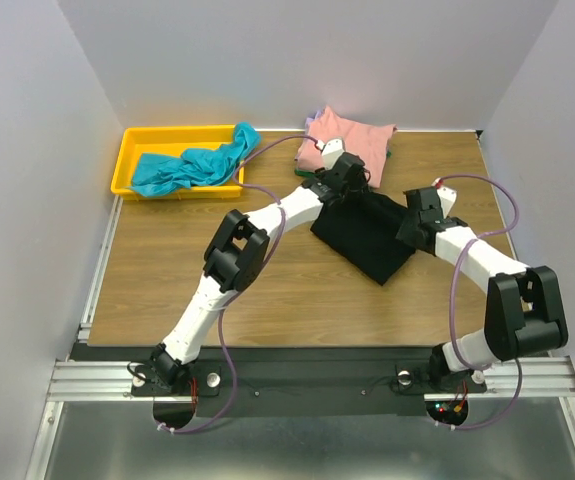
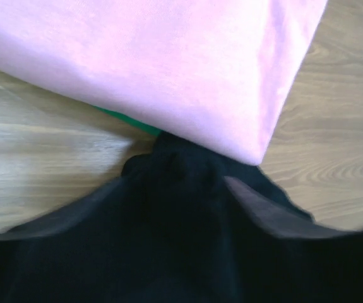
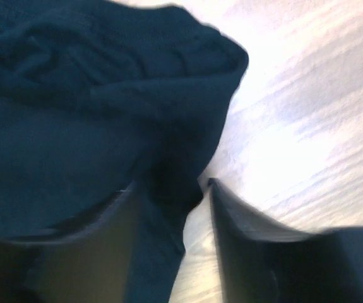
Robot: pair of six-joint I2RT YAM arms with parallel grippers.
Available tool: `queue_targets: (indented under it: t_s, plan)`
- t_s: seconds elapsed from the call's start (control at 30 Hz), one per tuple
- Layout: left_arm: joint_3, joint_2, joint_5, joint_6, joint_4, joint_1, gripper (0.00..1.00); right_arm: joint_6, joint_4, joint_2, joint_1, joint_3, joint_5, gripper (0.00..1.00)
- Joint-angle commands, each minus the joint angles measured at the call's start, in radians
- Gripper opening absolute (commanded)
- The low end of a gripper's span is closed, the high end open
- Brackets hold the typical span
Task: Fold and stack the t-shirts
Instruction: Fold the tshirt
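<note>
Bin (image 1: 124,162): yellow, at the far left corner of the table (image 1: 217,290), long side along the back edge.
In bin: teal shirt (image 1: 182,168) only, crumpled and unfolded, filling most of the tray; one end climbs over the right rim and hangs outside.
Stack: at the far edge, centre, well apart from the bin; pink shirt (image 1: 352,138) on top, folded to a rough rectangle, flat, smooth-faced.
Under pink: sliver of green shirt (image 2: 127,120) peeking from the near edge; small lavender scrap (image 1: 313,118) at the far left corner, too little showing to tell its fold.
Black shirt (image 1: 367,232): on bare wood right of centre, just near of the stack, far corner touching or tucked under the pink edge; folded into a skewed four-sided block, one corner pointing toward the arms; plain dark face, some creases and a bunched ridge at the far end.
Left gripper (image 2: 175,180): over the far end of the black shirt, right at the pink edge; fingers spread, a hump of black cloth lying between them, not pinched.
Right gripper (image 3: 172,186): at the right edge of the black shirt; fingers parted, a fold of black cloth against the left finger, bare wood visible in the gap beside the right one; nothing clamped.
Blur: both wrist views soft, fine detail of the cloth hem unreadable.
</note>
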Motion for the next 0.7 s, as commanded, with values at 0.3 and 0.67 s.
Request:
queue_targets:
  t_s: [0.3,0.67]
  plan:
    - [-0.3,-0.37,-0.098,0.052,0.11,-0.063,0.98,-0.05,0.071,-0.215,-0.012,0.045,-0.236,1.0]
    - [-0.462,-0.337,0.022,0.014,0.182,-0.062,0.98,-0.102,0.142,-0.036,0.074,-0.006,-0.489,1.0]
